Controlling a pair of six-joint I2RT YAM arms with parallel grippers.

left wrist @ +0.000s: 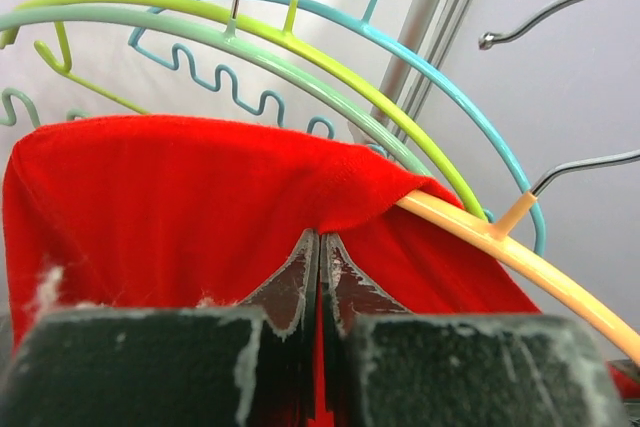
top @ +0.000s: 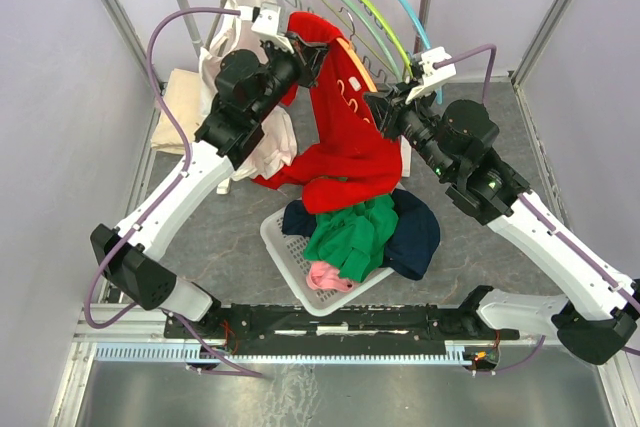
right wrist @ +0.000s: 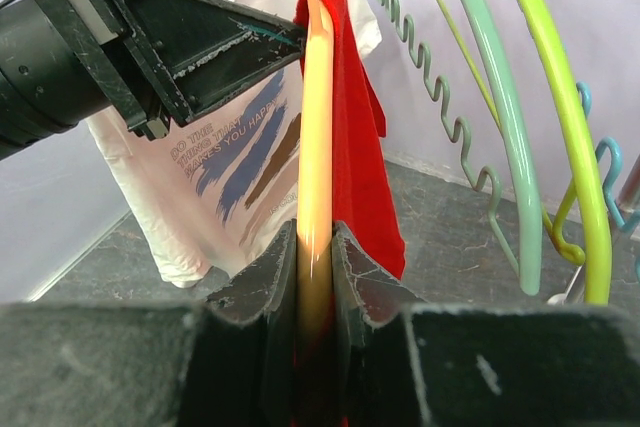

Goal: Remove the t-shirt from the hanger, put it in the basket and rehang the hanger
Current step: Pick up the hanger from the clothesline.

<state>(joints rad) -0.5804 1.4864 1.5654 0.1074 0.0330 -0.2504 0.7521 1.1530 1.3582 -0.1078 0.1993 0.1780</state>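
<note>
Top view: the red t-shirt (top: 345, 137) sits half on the orange hanger (top: 362, 69), with its tail spilling toward 6 o'clock over the basket (top: 272, 234). My left gripper (top: 312, 52) is at its 11 o'clock and my right gripper (top: 388, 107) at 1.

Left wrist: jaws pinched on red cloth, probably cloth only.

Right wrist: jaws clamped on the hanger bar.

So I'm midway through hanging it. Next I let go with the left while the right holds firm.

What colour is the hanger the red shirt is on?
Pale orange; the hanger shows best in the right wrist view.
</note>
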